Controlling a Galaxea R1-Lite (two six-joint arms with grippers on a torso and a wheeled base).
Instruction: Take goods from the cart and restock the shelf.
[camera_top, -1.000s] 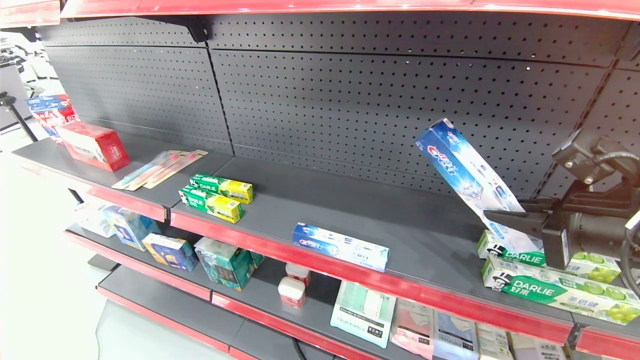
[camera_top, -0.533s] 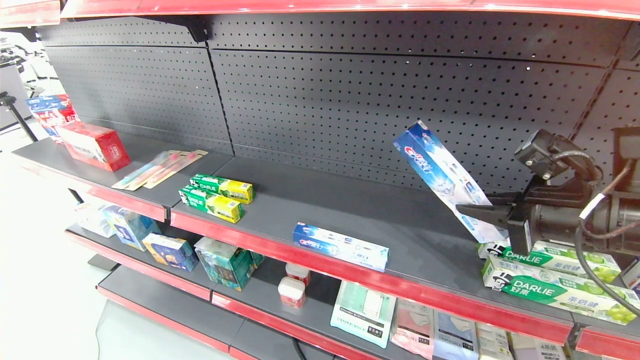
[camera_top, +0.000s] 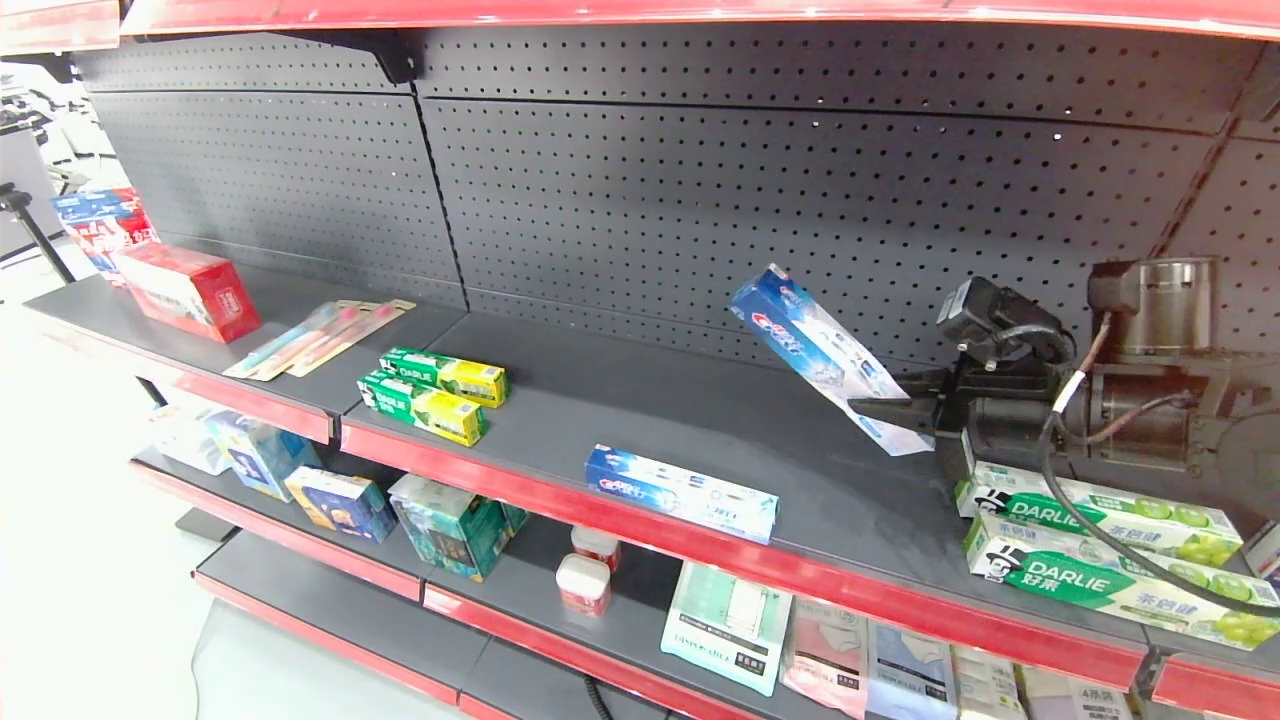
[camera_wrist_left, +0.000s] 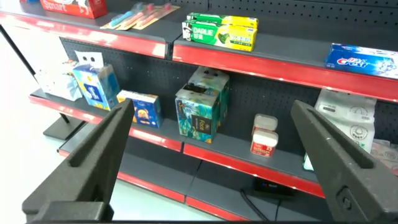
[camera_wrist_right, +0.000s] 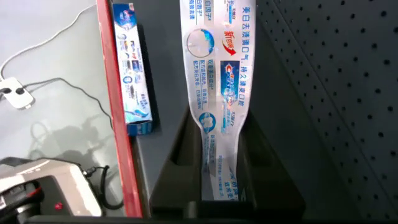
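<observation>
My right gripper (camera_top: 900, 415) is shut on one end of a blue and white toothpaste box (camera_top: 812, 352), which slants up and to the left above the right part of the dark shelf board (camera_top: 700, 410), close to the pegboard back. In the right wrist view the same toothpaste box (camera_wrist_right: 213, 74) runs out from between the black fingers (camera_wrist_right: 186, 149). A matching blue toothpaste box (camera_top: 681, 492) lies flat at the shelf's front edge, also seen as the flat box (camera_wrist_right: 132, 68). My left gripper (camera_wrist_left: 211, 155) hangs open in front of the lower shelves, holding nothing.
Two green toothpaste boxes (camera_top: 432, 392) lie left of centre, and two longer green ones (camera_top: 1110, 555) under my right arm. A red box (camera_top: 188, 290) and toothbrush packs (camera_top: 320, 336) sit at the far left. Lower shelves (camera_wrist_left: 205, 118) hold cartons and jars.
My right gripper has carried the blue toothpaste box leftward and lower, deeper over the shelf, and the box now leans flatter. Nothing on the shelf has shifted.
</observation>
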